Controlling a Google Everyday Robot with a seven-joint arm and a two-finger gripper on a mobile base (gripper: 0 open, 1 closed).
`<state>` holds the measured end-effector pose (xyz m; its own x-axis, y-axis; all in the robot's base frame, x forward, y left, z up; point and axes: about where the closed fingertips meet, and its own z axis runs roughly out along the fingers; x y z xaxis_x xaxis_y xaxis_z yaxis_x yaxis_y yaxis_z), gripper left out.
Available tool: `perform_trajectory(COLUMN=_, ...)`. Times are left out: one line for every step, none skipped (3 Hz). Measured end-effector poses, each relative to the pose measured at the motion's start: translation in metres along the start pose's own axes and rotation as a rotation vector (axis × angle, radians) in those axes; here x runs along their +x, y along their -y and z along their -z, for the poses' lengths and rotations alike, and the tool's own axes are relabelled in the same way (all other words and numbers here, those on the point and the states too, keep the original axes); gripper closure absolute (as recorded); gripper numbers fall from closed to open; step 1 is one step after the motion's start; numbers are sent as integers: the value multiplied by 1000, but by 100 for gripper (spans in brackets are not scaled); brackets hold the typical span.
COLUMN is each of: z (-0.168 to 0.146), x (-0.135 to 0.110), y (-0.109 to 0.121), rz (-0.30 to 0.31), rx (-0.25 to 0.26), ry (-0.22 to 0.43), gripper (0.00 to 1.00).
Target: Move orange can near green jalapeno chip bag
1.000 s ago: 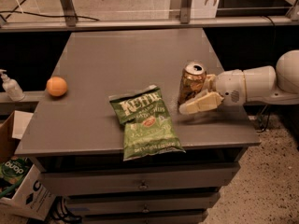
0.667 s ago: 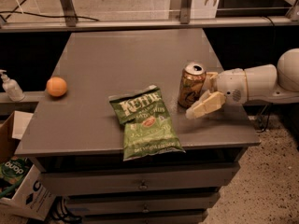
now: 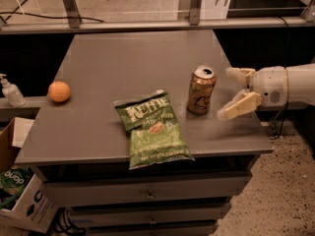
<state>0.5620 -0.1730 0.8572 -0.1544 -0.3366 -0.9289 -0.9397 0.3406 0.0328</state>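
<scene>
The orange can [image 3: 201, 90] stands upright on the grey table [image 3: 123, 63], right of centre. The green jalapeno chip bag [image 3: 151, 129] lies flat just left of the can, a small gap between them. My gripper [image 3: 229, 93] reaches in from the right. It is open and empty, a short way right of the can, with one finger [image 3: 238, 74] behind and one [image 3: 237, 107] in front. It does not touch the can.
A round orange fruit [image 3: 59, 91] sits near the table's left edge. A soap bottle [image 3: 10, 91] stands on a ledge at the far left. Cardboard boxes [image 3: 22, 200] lie on the floor at lower left. Drawers [image 3: 147, 194] are under the table top.
My gripper has drawn back to the right. The can stays upright beside the bag.
</scene>
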Motion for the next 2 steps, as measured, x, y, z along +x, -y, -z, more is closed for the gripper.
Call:
perform_trajectory(z=45, x=3, y=18, rz=35, rx=99, ry=11, gripper=0)
perform_trajectory(z=45, x=3, y=18, rz=35, rx=99, ry=11, gripper=0)
